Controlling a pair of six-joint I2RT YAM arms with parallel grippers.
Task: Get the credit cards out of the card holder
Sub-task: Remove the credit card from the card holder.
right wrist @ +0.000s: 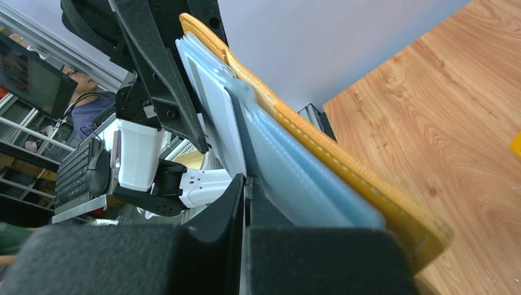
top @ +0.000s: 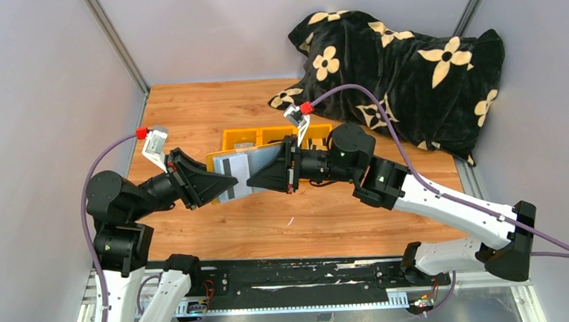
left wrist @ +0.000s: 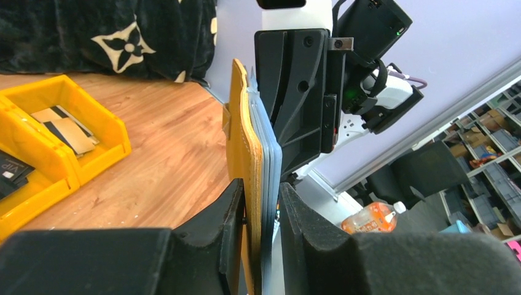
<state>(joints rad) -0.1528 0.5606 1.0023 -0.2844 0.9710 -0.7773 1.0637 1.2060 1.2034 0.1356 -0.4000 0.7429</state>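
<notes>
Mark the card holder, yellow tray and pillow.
card holder (left wrist: 244,147), left wrist view, mustard outer face.
yellow tray (left wrist: 101,157), left wrist view, outer wall of its right-hand compartment.
pillow (top: 411,86), top external view, black fabric near its middle.

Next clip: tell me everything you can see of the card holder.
The card holder is a flat mustard-yellow wallet, leather-like with a stitched edge, with grey-blue pockets layered inside. It hangs above the table, held by both arms from opposite ends. The left gripper clamps cover and pockets together; the right gripper pinches only the pale inner layers. A grey striped card shows on its open face.
</notes>
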